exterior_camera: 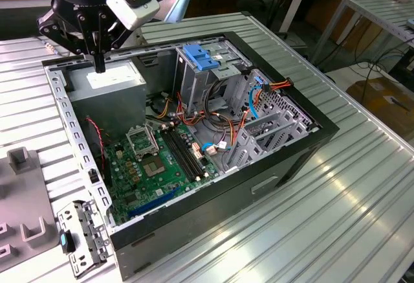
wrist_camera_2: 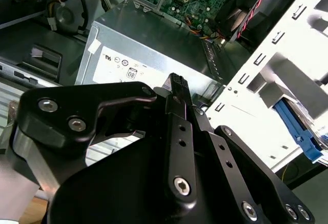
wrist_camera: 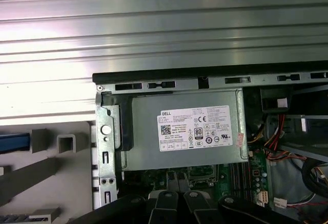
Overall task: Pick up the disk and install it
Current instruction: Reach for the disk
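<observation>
Black end effector [exterior_camera: 99,65] over grey box [exterior_camera: 126,94] with white sticker [exterior_camera: 111,76] inside open computer case [exterior_camera: 194,231]; fingers [wrist_camera_2: 177,86] seemingly pressed together, nothing held; contact with sticker unclear

End effector [exterior_camera: 99,67] hangs vertical, pointing down; fingers [wrist_camera_2: 178,101] pressed together tip to tip.

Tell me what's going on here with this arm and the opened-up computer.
A robot arm's gripper hangs over an open computer case on a ribbed metal table. It is just above the grey power supply box with the white sticker, in the case's corner toward the exterior view's left. Its fingers are together and hold nothing. A blue plastic piece sits on top of the drive cage; I cannot tell whether it belongs to the disk.
</observation>
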`<state>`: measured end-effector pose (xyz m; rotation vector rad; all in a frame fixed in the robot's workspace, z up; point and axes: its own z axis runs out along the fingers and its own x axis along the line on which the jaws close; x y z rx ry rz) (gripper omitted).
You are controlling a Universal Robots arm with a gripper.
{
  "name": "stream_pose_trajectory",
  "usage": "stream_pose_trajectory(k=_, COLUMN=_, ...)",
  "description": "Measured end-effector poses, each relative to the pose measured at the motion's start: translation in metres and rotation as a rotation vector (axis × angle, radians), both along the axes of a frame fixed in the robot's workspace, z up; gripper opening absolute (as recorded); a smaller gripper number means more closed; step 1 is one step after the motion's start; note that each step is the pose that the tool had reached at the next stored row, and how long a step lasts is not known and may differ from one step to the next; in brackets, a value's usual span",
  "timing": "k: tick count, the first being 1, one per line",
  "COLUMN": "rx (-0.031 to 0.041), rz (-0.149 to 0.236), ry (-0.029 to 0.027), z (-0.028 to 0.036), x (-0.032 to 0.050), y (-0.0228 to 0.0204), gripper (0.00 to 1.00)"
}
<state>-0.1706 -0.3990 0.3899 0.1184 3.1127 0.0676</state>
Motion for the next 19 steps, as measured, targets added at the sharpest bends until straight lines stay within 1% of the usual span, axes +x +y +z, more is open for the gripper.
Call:
stream_pose_trajectory(k=3, rx=-0.0001, rz=0.0, ry=0.0, z=0.0, x=-0.0025, y=0.0, gripper=0.11)
stream_pose_trajectory(k=6, rx=0.0, rz=0.0, ry=0.0, z=0.0, x=-0.0068, y=0.0, gripper=0.11)
stream_pose_trajectory(k=10, rx=0.0, rz=0.0, ry=0.0, z=0.0, x=-0.0143, y=0.0002, gripper=0.11)
stream_pose_trajectory(k=14, rx=0.0, rz=0.0, ry=0.0, z=0.0, x=-0.0202, y=0.0003, gripper=0.11)
stream_pose_trajectory(k=17, rx=0.0001, rz=0.0, ry=0.0, z=0.0, x=-0.0279, y=0.0006, gripper=0.11)
stream_pose_trajectory(k=19, rx=0.0, rz=0.0, ry=0.0, z=0.0, x=-0.0316, y=0.0013, gripper=0.11)
